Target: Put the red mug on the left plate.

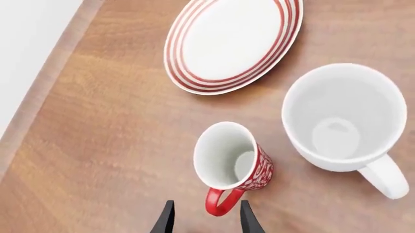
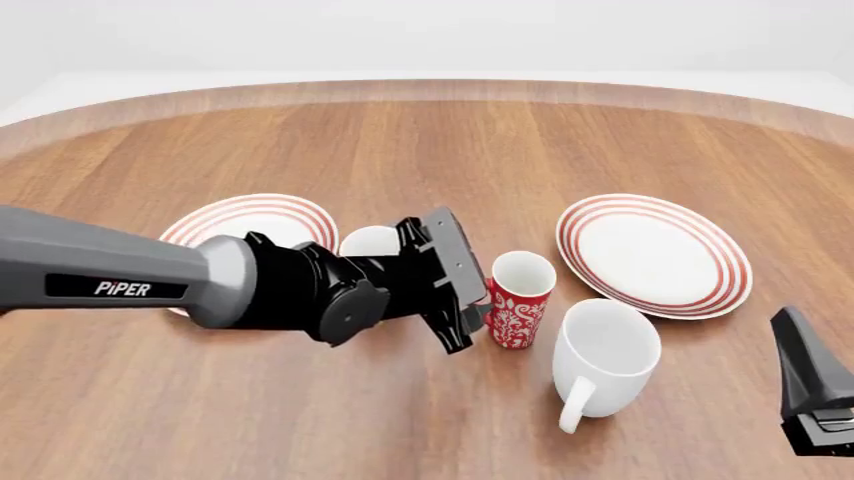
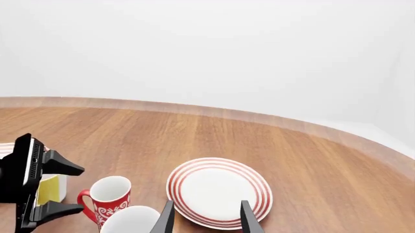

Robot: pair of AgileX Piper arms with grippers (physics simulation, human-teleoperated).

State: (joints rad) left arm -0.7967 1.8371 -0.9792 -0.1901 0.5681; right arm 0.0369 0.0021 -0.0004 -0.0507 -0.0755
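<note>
The red mug (image 2: 519, 300) with its white floral pattern stands upright at mid-table, between the two ringed plates. Its handle (image 1: 220, 202) points toward my left gripper (image 2: 470, 300). That gripper is open, with a fingertip on either side of the handle and not closed on it; it also shows in the left wrist view (image 1: 207, 216). The left plate (image 2: 227, 215) lies behind my left arm and is partly hidden by it. My right gripper (image 2: 807, 385) is open and empty at the front right, apart from everything.
The identical right plate (image 2: 654, 255) lies right of the red mug. A larger plain white mug (image 2: 607, 355) stands just in front and to the right of the red mug. A yellow mug (image 3: 52, 188) stands behind my left gripper, close to the left plate.
</note>
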